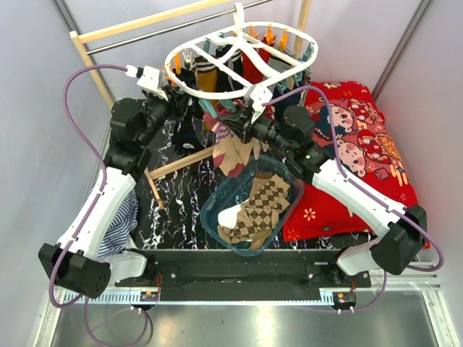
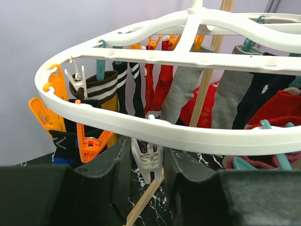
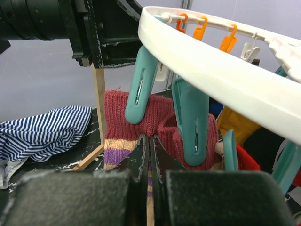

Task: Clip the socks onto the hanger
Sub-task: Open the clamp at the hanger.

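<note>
The white oval hanger (image 1: 189, 90) hangs at the back with several socks clipped to it. My left gripper (image 1: 172, 88) is at its left rim; in the left wrist view its fingers (image 2: 117, 174) press both sides of a white clip (image 2: 149, 160) under the rim (image 2: 188, 134). My right gripper (image 1: 231, 124) is shut on a maroon sock with purple and tan stripes (image 3: 117, 122), held up against two teal clips (image 3: 141, 84) under the rim (image 3: 221, 80). I cannot tell if a clip bites the cuff. Tan-brown argyle socks (image 1: 260, 206) lie in the tub.
The clear bluish tub (image 1: 210, 217) sits front centre. A red cartoon-print cushion (image 1: 362, 144) lies right, a blue-white striped cloth (image 1: 119, 224) left. The wooden rack with metal rod (image 1: 145, 25) stands behind, one wooden leg (image 3: 99, 108) close to the sock.
</note>
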Controlling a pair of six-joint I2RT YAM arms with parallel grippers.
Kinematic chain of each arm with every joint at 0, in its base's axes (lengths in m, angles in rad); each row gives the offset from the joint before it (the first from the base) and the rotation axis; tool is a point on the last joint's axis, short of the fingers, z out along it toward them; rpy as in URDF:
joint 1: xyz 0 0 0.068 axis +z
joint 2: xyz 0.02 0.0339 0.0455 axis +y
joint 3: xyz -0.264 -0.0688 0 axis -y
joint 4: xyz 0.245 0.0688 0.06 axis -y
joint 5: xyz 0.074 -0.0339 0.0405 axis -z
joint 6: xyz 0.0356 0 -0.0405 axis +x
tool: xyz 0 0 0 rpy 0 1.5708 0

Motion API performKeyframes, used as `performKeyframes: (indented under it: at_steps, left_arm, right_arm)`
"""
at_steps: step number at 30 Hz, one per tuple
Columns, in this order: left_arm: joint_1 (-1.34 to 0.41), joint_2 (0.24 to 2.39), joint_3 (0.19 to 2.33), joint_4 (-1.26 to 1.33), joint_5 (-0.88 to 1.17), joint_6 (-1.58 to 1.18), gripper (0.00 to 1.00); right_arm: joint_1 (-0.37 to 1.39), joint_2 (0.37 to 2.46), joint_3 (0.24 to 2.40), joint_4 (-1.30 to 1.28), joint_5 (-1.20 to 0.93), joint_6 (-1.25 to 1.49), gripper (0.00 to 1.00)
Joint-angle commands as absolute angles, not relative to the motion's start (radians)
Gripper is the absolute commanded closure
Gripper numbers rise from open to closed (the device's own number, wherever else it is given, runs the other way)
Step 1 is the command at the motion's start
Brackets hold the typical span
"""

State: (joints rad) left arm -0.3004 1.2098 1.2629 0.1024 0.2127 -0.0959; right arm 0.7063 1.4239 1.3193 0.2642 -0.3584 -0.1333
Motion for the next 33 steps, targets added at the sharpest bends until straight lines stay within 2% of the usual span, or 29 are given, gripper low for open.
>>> performKeyframes:
  at_steps: [1,8,14,21,24,25,29,33]
  left_arm:
    - [-0.301,1.166,1.313,0.111,0.222,-0.123,0.73]
    - [-0.333,1.095,1.273,0.055,0.152,-0.143,0.79]
    - [-0.475,1.077,1.276,0.002,-0.026,-0.123,0.84]
    - [-0.587,1.114,1.334,-0.098,-0.179,-0.201,0.91]
    - [-0.615,1.141,1.384,-0.159,-0.218,-0.253,0.92]
    - [-0.620,1.146,1.396,-0.172,-0.231,-0.265,0.93]
    - [-0.656,1.169,1.440,-0.216,-0.264,-0.307,0.95]
    - [-0.680,1.187,1.453,-0.218,-0.290,-0.324,0.96]
  right_arm:
    - [0.690,1.376,1.307,0.295,-0.338,-0.130,1.00]
    - [0.667,1.373,1.307,0.213,-0.233,-0.146,1.00]
    - [0.634,1.388,1.331,0.141,-0.115,-0.130,0.99]
    - [0.611,1.384,1.325,0.109,-0.005,-0.146,0.91]
    - [0.607,1.364,1.313,0.098,0.029,-0.158,0.81]
    - [0.607,1.356,1.318,0.074,0.026,-0.158,0.72]
    - [0.609,1.287,1.313,0.005,0.043,-0.127,0.56]
    - [0.607,1.206,1.266,-0.119,0.086,-0.066,0.50]
